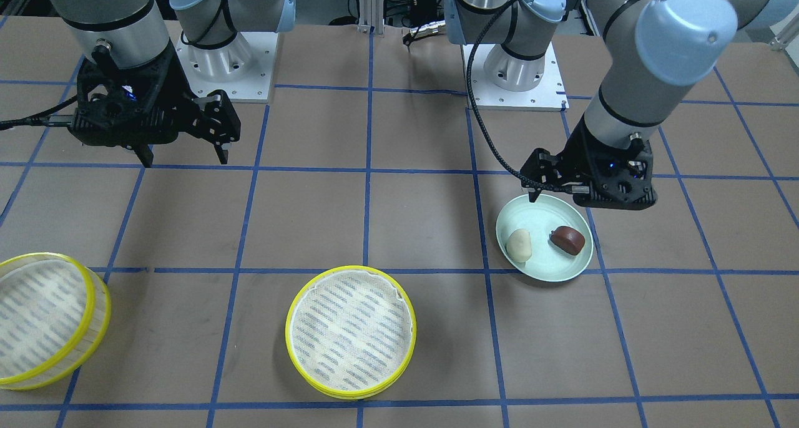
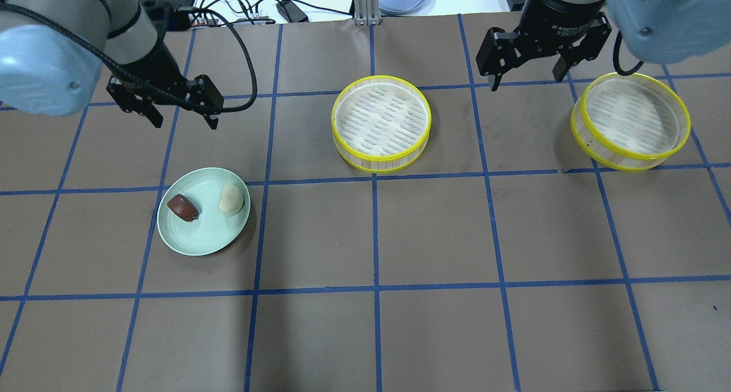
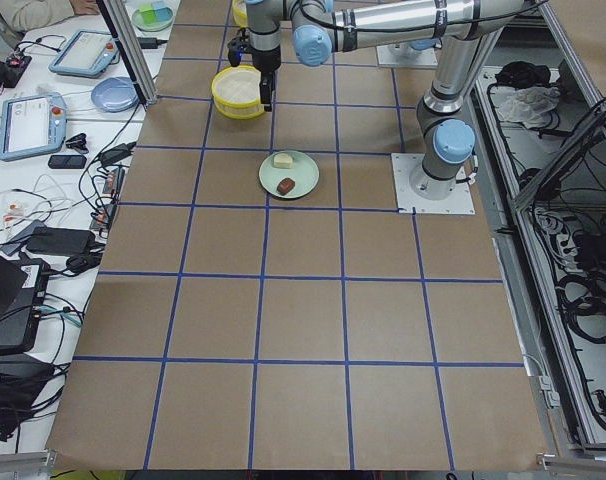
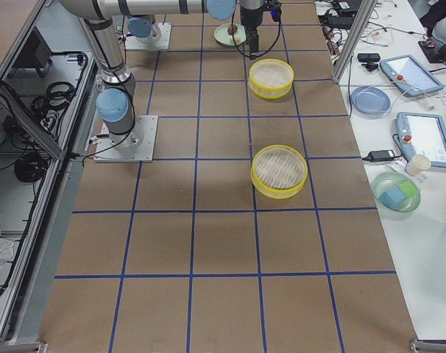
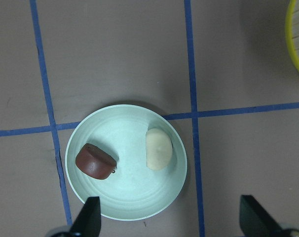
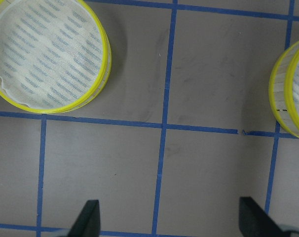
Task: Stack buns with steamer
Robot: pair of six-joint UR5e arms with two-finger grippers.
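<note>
Resting on pale green plate (image 2: 200, 238), overhead view: brown bun (image 2: 183, 207) at 9 o'clock, cream bun (image 2: 231, 200) at 3, not touching. Hanging at plate's 12 o'clock: left gripper (image 2: 184, 120), spread wide, nothing btwn fingers; right gripper (image 2: 526, 78) likewise spread & unloaded, btwn the 2 trays. Standing on table (image 2: 434, 238): centre steamer tray (image 2: 381, 115) at plate's 2 o'clock, second steamer tray (image 2: 631, 118) at 3 o'clock of the first, well apart.

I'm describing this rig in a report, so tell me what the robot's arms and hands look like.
The left arm and right arm are silver tubes with pale blue joint caps and black bands. Each ends in a black two-finger hand: left hand, right hand. A ribbed black cable runs along the left arm.
</note>
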